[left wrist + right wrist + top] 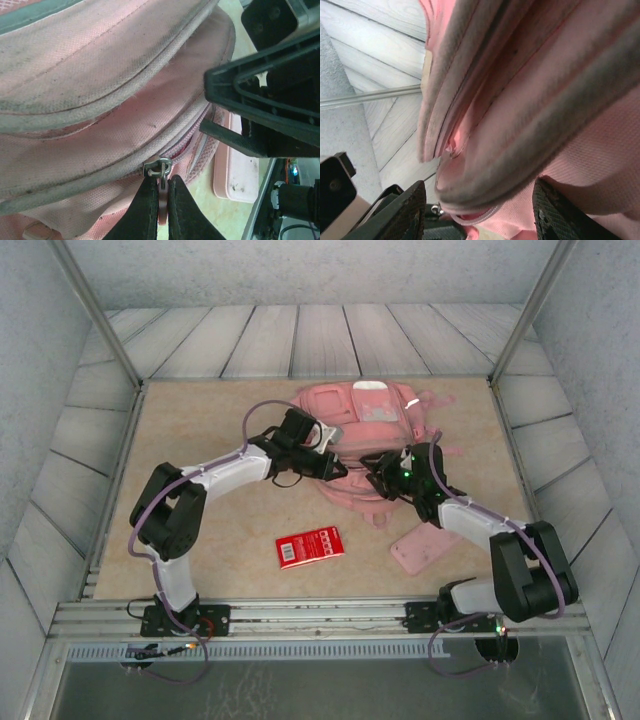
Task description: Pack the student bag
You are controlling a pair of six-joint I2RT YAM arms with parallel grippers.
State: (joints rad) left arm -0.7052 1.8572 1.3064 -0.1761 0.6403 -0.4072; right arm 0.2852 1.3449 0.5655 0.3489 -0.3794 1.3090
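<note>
On the desk (200,430): student bag (372,405) lies at the far middle, between both arms.
Left gripper (161,184): jaws pinched shut on the zip pull (159,168).
Right gripper (480,195): jaws apart, straddling the bag's padded edge; no firm hold visible.
Unpacked: red booklet (309,546) and flat pink case (425,547), both lying outside the bag.
Progress: early, I judge; the bag is only being opened.

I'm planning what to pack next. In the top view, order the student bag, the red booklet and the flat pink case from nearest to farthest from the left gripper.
1. student bag, touching the left gripper, which pinches its zip pull.
2. red booklet, toward the near edge, about centre.
3. flat pink case, farther off to the right.
</note>
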